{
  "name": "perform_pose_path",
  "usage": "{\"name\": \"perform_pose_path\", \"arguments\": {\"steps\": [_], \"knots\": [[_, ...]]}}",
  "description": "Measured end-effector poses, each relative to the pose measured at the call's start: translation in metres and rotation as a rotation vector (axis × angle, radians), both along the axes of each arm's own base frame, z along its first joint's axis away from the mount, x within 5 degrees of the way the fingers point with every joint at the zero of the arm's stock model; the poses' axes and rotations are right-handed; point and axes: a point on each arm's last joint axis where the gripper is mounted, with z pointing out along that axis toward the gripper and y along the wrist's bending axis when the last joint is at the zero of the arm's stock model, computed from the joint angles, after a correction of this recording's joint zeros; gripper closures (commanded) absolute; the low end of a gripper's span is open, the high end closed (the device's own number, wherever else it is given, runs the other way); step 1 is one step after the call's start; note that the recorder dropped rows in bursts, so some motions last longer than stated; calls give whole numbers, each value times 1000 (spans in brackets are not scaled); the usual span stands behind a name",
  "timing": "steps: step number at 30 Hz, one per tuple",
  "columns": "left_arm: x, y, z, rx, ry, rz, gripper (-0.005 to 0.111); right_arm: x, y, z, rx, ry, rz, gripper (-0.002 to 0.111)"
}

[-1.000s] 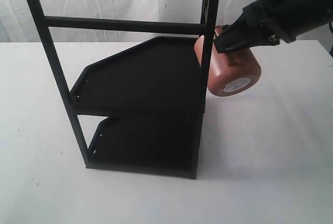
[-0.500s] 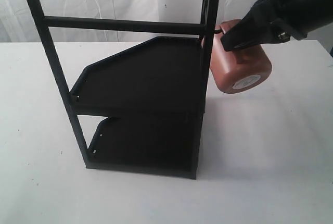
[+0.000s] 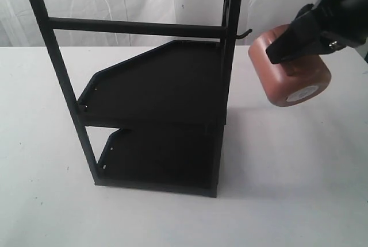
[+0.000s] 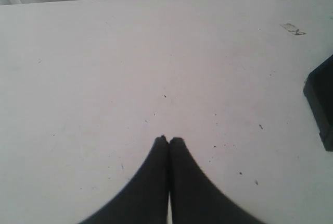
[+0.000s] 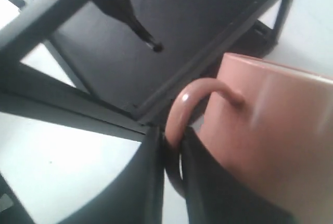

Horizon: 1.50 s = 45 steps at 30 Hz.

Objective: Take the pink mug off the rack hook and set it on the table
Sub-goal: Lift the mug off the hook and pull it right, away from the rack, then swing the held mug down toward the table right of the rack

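Note:
The pink mug (image 3: 293, 73) hangs in the air right of the rack (image 3: 155, 86), tilted, its white-stickered base facing the camera. My right gripper (image 3: 280, 51) is shut on the mug's loop handle (image 5: 179, 114); in the right wrist view the fingers (image 5: 151, 172) pinch that handle with the mug body (image 5: 270, 130) beside them. The rack hook (image 3: 244, 33) sticks out bare from the upright post, a short gap left of the mug; its tip (image 5: 154, 47) also shows in the right wrist view. My left gripper (image 4: 169, 139) is shut on nothing over the white table (image 4: 130, 67).
The rack's two black trays (image 3: 161, 80) fill the scene's centre, with a thick crossbar (image 3: 138, 27) above them. A black corner of the rack (image 4: 320, 104) shows at the edge of the left wrist view. White tabletop (image 3: 287, 166) stretches below and right of the mug.
The right gripper has carried the mug to the right, away from the post; the handle has come off the hook, which now stands bare. The left gripper is unchanged.

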Motion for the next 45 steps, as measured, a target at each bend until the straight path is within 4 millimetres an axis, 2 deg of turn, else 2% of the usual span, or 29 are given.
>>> {"name": "perform_pose_path", "arguments": {"steps": [3,8,15,18,22,26,34,39,42,45], "knots": [[0,0,0,0,0,0,107,4,-9,-5,-85,-30,-84,108],[0,0,0,0,0,0,107,18,-24,-27,-199,-120,-251,108],[0,0,0,0,0,0,107,27,-30,-70,-107,-215,-468,108],[0,0,0,0,0,0,107,27,-34,-89,-30,-237,-588,108],[0,0,0,0,0,0,107,19,-35,-111,-23,-303,-671,108],[0,0,0,0,0,0,107,6,-24,-112,-18,-419,-652,108],[0,0,0,0,0,0,107,-28,2,-95,19,-645,-502,108],[0,0,0,0,0,0,107,-42,0,-98,20,-788,-489,108],[0,0,0,0,0,0,107,-52,-1,-107,122,-893,-503,108],[0,0,0,0,0,0,107,-58,1,-105,188,-979,-470,108]]}}
